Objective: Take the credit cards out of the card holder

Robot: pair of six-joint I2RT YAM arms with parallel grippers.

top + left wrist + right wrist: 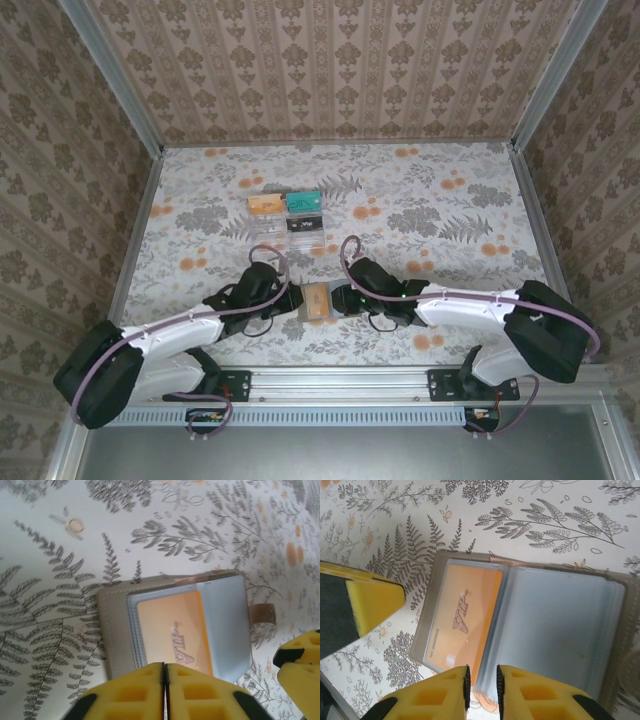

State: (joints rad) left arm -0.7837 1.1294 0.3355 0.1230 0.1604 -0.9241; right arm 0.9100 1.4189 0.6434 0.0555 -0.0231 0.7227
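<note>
Here your card holder (316,301) lies open (orange card (170,630) inside), left gripper (165,667) clenched at its left edge, right gripper (482,672) almost closed over its middle; whether it grasps, you cannot tell
</note>
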